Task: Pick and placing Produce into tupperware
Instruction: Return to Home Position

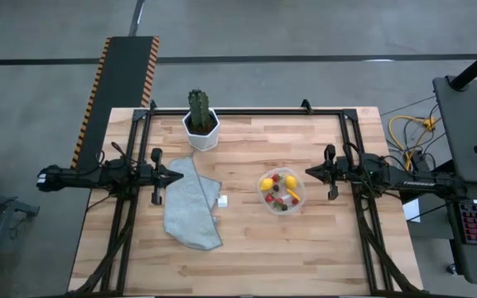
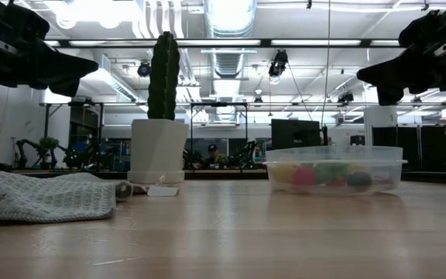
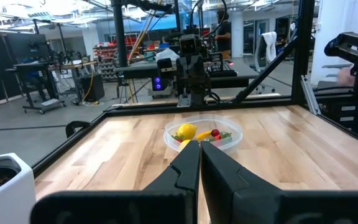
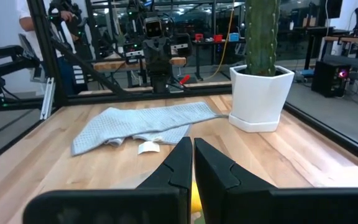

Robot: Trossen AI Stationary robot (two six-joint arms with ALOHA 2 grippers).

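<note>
Two clenched hands (both empty), left hand (image 1: 180,175) and right hand (image 1: 308,172), flank the tupperware (image 1: 301,197) holding produce (image 1: 289,183).

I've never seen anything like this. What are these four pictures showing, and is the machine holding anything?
It is a robot with two dark arms at a wooden table. One picture looks straight down, one looks level across the tabletop, and two come from cameras on the arms' wrists. The left tool and right tool are pincers, both shut and empty, raised above the table at either side. On the table are a clear tub holding the produce, a grey cloth, a potted cactus and a small white tag.
</note>
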